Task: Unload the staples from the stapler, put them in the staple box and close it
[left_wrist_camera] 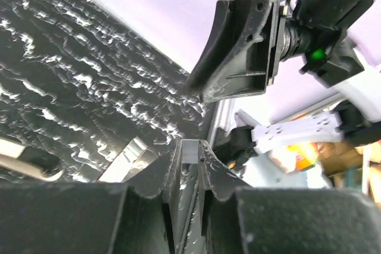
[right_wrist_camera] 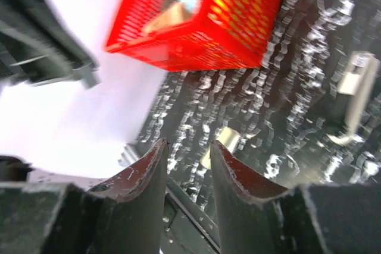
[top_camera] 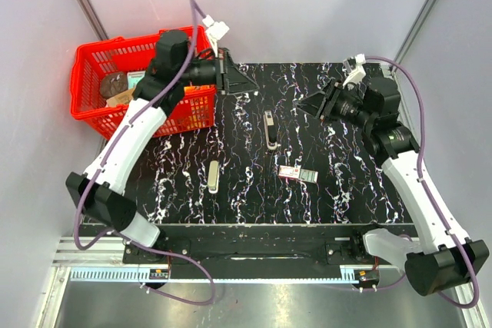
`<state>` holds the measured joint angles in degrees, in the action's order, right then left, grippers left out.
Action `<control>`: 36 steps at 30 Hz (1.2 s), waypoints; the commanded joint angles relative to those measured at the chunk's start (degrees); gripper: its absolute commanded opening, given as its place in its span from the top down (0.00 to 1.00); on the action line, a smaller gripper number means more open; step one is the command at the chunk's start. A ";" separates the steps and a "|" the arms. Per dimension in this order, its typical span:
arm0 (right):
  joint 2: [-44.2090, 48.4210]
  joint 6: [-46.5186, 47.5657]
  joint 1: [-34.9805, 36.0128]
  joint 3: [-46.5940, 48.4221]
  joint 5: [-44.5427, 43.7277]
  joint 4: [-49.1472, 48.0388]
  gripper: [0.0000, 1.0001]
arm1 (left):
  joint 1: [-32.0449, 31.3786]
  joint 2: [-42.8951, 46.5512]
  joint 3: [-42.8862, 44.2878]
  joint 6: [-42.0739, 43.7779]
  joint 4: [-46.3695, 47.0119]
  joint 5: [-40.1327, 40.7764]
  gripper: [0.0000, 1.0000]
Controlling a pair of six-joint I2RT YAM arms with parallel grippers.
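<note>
right hand point(right_wrist_camera: 187, 148), closest to its wrist camera, has its two black fingers parted with only air between them, so it is released and grasping nothing; left hand point(left_wrist_camera: 189, 147) is clenched tight, with a small grey strip of staples gripped in it; both hands hang above the black white-veined marble-pattern worktop point(top_camera: 346, 197), the left one by the red plastic mesh basket point(top_camera: 201, 107) at the far left, the right one at the far right.

small bar-shaped stapler with a cream-beige shell and dark grey inner part point(top_camera: 270, 129) lies flat near the middle of the worktop, between the two hands and touched by neither; a plain cream-beige bar point(top_camera: 213, 176) lies well apart to its near left, and whether it belongs to the stapler i cannot tell; a small flat red-and-white box point(top_camera: 297, 173) lies just near-right of the stapler, apart from it.

as a judgement, the unloading looks done: a small grey strip of staples is visible between the left fingertips, though the stapler is too small in the top view to show whether its channel is open or empty.

print on the box is too small to read; no other brand or writing is legible.
</note>
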<state>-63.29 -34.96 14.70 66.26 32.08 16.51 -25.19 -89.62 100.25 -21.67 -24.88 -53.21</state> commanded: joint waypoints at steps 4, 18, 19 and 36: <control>1.59 -10.91 0.33 0.71 12.48 -22.47 0.57 | 1.81 5.25 -16.82 -39.12 47.17 -7.53 1.00; -4.03 -9.54 7.08 3.34 10.31 -23.48 0.54 | 1.81 5.95 -30.90 -53.30 69.18 -2.78 1.00; -4.82 -7.77 8.75 4.39 9.51 -21.28 0.53 | 1.90 5.78 -30.99 -53.73 69.88 -2.78 1.00; -8.43 -8.28 12.90 6.16 6.77 -24.33 0.57 | 1.90 6.39 -32.04 -55.15 71.12 -3.83 1.00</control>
<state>-71.31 -44.07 26.68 69.32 40.16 -4.89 -23.40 -85.56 68.12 -76.58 43.22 -57.01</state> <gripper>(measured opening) 0.437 0.173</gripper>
